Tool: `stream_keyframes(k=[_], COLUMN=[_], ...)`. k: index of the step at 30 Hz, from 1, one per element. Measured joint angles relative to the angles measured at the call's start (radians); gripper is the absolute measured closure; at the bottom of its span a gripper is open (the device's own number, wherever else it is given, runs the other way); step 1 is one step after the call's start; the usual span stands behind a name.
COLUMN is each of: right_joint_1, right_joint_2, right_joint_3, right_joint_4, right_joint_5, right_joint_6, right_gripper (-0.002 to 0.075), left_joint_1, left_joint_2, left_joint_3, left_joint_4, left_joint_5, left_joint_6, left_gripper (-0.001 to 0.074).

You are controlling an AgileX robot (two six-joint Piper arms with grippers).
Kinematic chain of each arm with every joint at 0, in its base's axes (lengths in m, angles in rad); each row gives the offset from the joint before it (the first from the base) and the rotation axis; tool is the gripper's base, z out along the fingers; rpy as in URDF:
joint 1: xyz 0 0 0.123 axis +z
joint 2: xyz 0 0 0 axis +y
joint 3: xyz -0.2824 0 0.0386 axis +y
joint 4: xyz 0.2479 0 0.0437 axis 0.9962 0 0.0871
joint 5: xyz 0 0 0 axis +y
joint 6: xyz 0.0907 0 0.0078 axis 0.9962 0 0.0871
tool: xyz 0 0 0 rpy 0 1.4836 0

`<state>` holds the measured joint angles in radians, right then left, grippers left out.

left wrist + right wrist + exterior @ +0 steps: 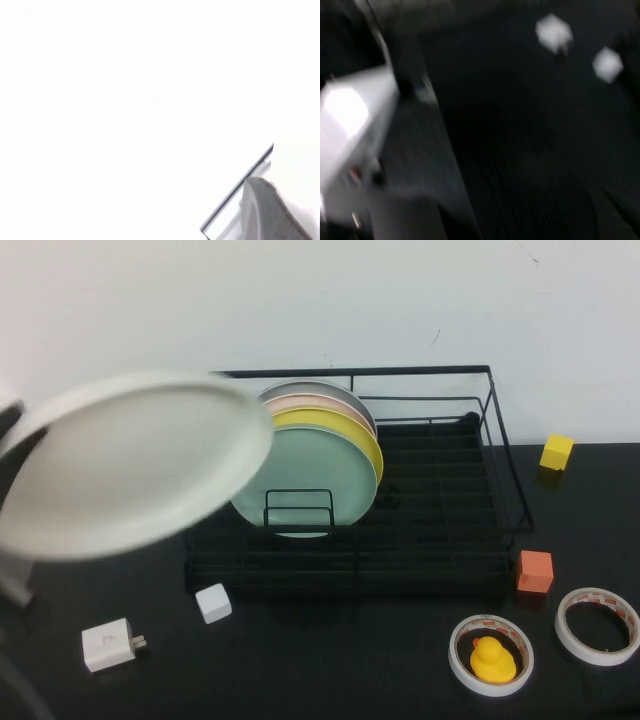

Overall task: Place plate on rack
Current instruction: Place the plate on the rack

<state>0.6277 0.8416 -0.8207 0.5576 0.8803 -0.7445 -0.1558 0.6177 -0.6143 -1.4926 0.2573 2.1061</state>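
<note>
The white plate (pixel 130 465) hangs tilted in the air at the left, just left of the rack and overlapping its left end. The black wire rack (pixel 440 540) stands mid-table with a mint green plate (pixel 310 490), a yellow plate (pixel 345 427) and pinkish plates upright in its left part. My left gripper just shows at the white plate's rim, at the left edge of the high view. In the left wrist view one grey finger (pixel 267 210) presses on the plate's edge (pixel 235 192). My right gripper is out of the high view, and its wrist view is dark and blurred.
A white cube (pixel 213 602) and a white charger (pixel 110 644) lie in front of the rack on the left. An orange cube (pixel 535 571), a yellow cube (pixel 556 451), a tape roll holding a yellow duck (pixel 490 655) and another tape roll (pixel 597 625) lie to the right.
</note>
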Motion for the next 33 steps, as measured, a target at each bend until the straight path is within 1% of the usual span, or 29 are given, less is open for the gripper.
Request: stream_keyframes(k=[2, 5, 7, 10, 14, 18, 24, 28, 33], right_joint_1=[0.0, 0.0, 0.0, 0.0, 0.0, 0.0, 0.0, 0.0, 0.0], right_joint_2=[-0.022, -0.058, -0.084, -0.129, -0.199, -0.304, -0.435, -0.489, -0.508], right_joint_3=[0.0, 0.0, 0.002, 0.027, 0.101, 0.197, 0.328, 0.357, 0.361], right_joint_4=[-0.132, -0.27, -0.334, -0.371, -0.386, -0.409, -0.462, -0.472, -0.487], right_joint_5=[0.063, 0.118, 0.129, 0.132, 0.134, 0.112, 0.061, 0.02, 0.006], right_joint_6=[0.089, 0.176, 0.213, 0.231, 0.24, 0.259, 0.366, 0.408, 0.418], right_gripper=[0.0727, 0.0727, 0.0727, 0.0728, 0.0728, 0.0728, 0.0728, 0.0728, 0.0728], left_joint_1=[-0.016, -0.036, -0.042, -0.05, -0.051, -0.051, -0.051, -0.051, -0.051], left_joint_2=[0.069, 0.174, 0.246, 0.378, 0.541, 0.675, 0.823, 0.91, 0.979], left_joint_3=[-0.036, -0.083, -0.11, -0.162, -0.247, -0.314, -0.375, -0.391, -0.421], left_joint_4=[-0.118, -0.185, -0.197, -0.203, -0.203, -0.203, -0.203, -0.203, -0.203], left_joint_5=[0.002, 0.028, 0.065, 0.131, 0.199, 0.224, 0.261, 0.27, 0.273], left_joint_6=[0.197, 0.432, 0.531, 0.647, 0.706, 0.768, 0.841, 0.9, 0.923], left_gripper=[0.0678, 0.0678, 0.0678, 0.0678, 0.0678, 0.0678, 0.0678, 0.0678, 0.0678])
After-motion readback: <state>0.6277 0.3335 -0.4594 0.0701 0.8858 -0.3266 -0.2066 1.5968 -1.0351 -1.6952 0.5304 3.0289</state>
